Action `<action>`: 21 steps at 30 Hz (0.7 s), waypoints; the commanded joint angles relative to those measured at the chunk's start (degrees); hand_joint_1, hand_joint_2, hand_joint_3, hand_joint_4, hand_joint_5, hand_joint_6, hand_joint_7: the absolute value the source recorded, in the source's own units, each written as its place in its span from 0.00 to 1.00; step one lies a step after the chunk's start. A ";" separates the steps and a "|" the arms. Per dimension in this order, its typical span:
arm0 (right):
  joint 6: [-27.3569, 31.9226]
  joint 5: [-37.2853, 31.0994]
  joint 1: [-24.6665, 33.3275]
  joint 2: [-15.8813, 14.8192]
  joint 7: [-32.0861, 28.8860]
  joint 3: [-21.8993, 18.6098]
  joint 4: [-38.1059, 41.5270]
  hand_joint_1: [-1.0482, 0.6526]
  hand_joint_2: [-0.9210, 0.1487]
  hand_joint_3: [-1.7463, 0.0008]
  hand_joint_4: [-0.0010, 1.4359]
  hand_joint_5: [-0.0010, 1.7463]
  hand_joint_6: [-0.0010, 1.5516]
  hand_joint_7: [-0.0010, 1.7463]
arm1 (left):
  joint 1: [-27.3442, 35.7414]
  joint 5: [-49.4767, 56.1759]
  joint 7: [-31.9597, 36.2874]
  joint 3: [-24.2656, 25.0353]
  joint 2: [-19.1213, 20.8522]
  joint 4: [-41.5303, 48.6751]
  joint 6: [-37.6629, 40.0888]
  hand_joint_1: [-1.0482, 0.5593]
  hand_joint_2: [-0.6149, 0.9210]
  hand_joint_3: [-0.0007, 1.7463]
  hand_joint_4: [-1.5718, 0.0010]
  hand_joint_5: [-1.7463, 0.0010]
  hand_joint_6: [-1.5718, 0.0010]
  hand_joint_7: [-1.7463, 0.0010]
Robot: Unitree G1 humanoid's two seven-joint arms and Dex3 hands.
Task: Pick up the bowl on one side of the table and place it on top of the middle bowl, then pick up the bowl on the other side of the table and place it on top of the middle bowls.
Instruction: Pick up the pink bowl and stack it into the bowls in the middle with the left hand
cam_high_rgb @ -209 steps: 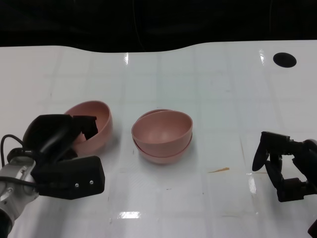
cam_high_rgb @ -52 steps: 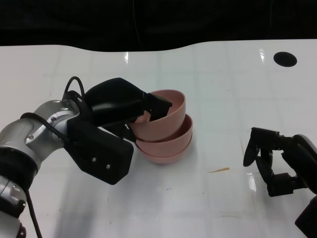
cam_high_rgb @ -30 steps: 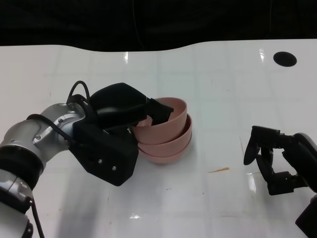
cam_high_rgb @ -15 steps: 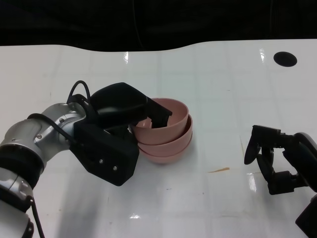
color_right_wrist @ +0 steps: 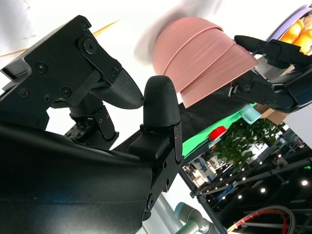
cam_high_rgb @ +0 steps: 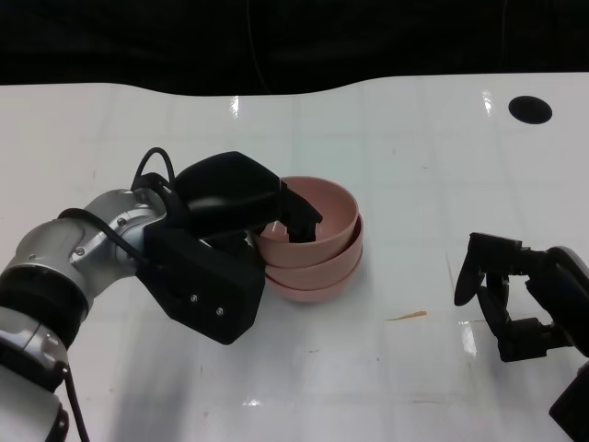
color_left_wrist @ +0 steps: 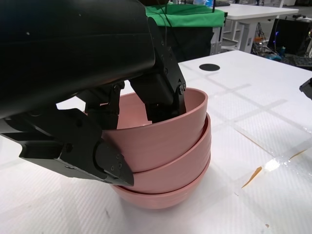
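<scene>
Table [cam_high_rgb: 386,157]: white surface carrying everything.
Left hand [cam_high_rgb: 235,198]: grips the top bowl's rim, fingers inside it.
Bowl stack [cam_high_rgb: 317,267]: pink, nested, mid-table, away from all edges.
Top bowl [cam_high_rgb: 331,214]: seated in the stack, slightly tilted.
Right hand [cam_high_rgb: 515,295]: fingers closed, empty, near the right edge.

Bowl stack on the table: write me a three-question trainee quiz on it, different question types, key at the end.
1. True or false: the left hand has fingers inside the top bowl.
2. How many pink bowls are in the stack? A) two B) three C) four
3. Fill in: the right hand holds ____.

Key: 1 true; 2 B; 3 nothing. It is held above the white table apart from the stack, fingers closed.
</scene>
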 commanded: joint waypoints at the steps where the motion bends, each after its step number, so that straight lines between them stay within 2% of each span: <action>1: 0.09 0.32 0.29 -1.11 -0.13 -0.36 -0.05 0.60 0.50 0.13 0.63 1.00 0.43 0.99 | -1.22 0.30 0.01 -0.49 0.24 0.44 0.05 0.62 1.00 0.05 0.43 0.29 0.31 0.80; 3: 0.32 0.21 0.43 -1.19 -0.09 -0.35 -0.37 0.61 0.50 0.13 0.63 1.00 0.43 0.99 | -1.18 0.82 0.38 -0.73 0.22 0.27 0.39 0.64 1.00 0.02 0.46 0.22 0.28 0.83; 7: 0.26 0.13 0.44 -1.18 -0.20 -0.34 -0.43 0.61 0.50 0.14 0.63 1.00 0.43 0.98 | -1.15 1.10 0.81 -0.89 0.41 0.08 0.40 0.64 1.00 0.01 0.46 0.26 0.26 0.87; 8: 0.08 0.02 0.40 -1.17 -0.38 -0.35 -0.35 0.61 0.50 0.14 0.63 1.00 0.43 0.98 | -1.17 1.19 1.17 -0.89 0.52 0.11 0.04 0.63 1.00 0.01 0.44 0.30 0.25 0.88; 10: 0.03 -0.18 0.40 -1.16 -0.62 -0.37 -0.37 0.61 0.50 0.14 0.63 1.00 0.43 0.98 | -1.27 1.29 1.63 -0.88 0.70 0.22 -0.61 0.61 1.00 0.02 0.34 0.62 0.24 0.94; 11: 0.13 -0.26 0.43 -1.15 -0.68 -0.38 -0.45 0.61 0.50 0.14 0.63 1.00 0.43 0.98 | -1.33 1.32 1.75 -0.89 0.77 0.31 -0.84 0.60 1.00 0.04 0.30 0.73 0.24 0.96; 12: 0.21 -0.30 0.45 -1.15 -0.71 -0.39 -0.51 0.61 0.50 0.14 0.63 1.00 0.43 0.98 | -1.38 1.34 1.86 -0.90 0.80 0.39 -1.00 0.59 1.00 0.05 0.28 0.78 0.24 0.97; 15: 0.05 0.09 0.28 -1.00 -0.46 -0.34 -0.11 0.61 0.50 0.14 0.63 1.00 0.43 0.98 | -1.64 1.80 2.31 -1.01 1.21 0.40 -1.17 0.52 1.00 0.07 0.27 0.86 0.25 0.99; 17: -0.11 0.06 0.25 -1.02 -0.49 -0.31 0.07 0.60 0.50 0.14 0.63 1.00 0.43 0.98 | -1.65 2.24 2.51 -1.01 1.52 0.07 -1.12 0.41 1.00 0.12 0.26 0.89 0.26 1.00; 18: -0.10 -0.12 0.27 -1.05 -0.64 -0.31 0.07 0.60 0.50 0.14 0.63 1.00 0.43 0.98 | -1.56 2.85 3.28 -1.05 1.79 -0.40 -1.02 0.39 1.00 0.13 0.26 0.89 0.27 1.00; 20: 0.02 -0.20 0.35 -1.02 -0.76 -0.33 -0.08 0.60 0.50 0.14 0.63 1.00 0.43 0.98 | -1.49 3.95 5.16 -1.22 2.14 -0.81 -1.10 0.21 1.00 0.24 0.27 0.94 0.29 1.00; 21: 0.02 -0.20 0.37 -1.02 -0.77 -0.33 -0.09 0.60 0.50 0.14 0.63 1.00 0.43 0.98 | -1.52 4.60 6.29 -1.42 2.31 -0.90 -1.15 0.18 1.00 0.26 0.27 0.95 0.30 1.00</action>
